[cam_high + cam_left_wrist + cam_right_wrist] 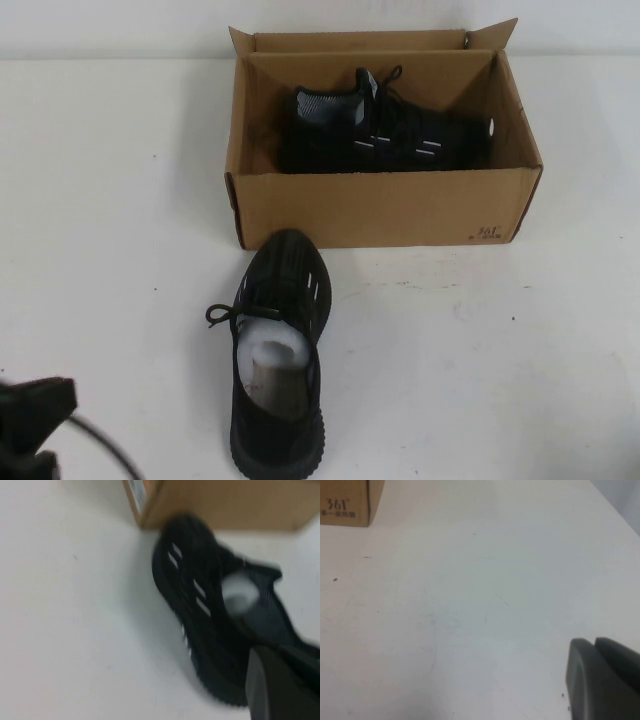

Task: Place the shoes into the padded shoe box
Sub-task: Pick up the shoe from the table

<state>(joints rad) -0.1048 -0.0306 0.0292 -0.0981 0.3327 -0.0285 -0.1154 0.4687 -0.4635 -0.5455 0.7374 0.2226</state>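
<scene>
The brown cardboard shoe box [380, 208] stands open at the back middle of the table. One black sneaker [385, 135] sits inside it on its sole. The other black sneaker [280, 350] stands on the table in front of the box, its toe against the box's front wall and white paper stuffed in its opening. My left gripper [30, 420] is at the near left, apart from this sneaker and shut on nothing. The left wrist view shows the gripper [280, 680] by the sneaker [210, 615] and the box corner [225, 502]. My right gripper [597, 675] is shut and empty over bare table.
The white table [520, 350] spreads to the left and right of the box and the loose sneaker. The right wrist view shows the box's printed lower corner [345, 502] far off. A dark cable [105, 445] runs from the left arm.
</scene>
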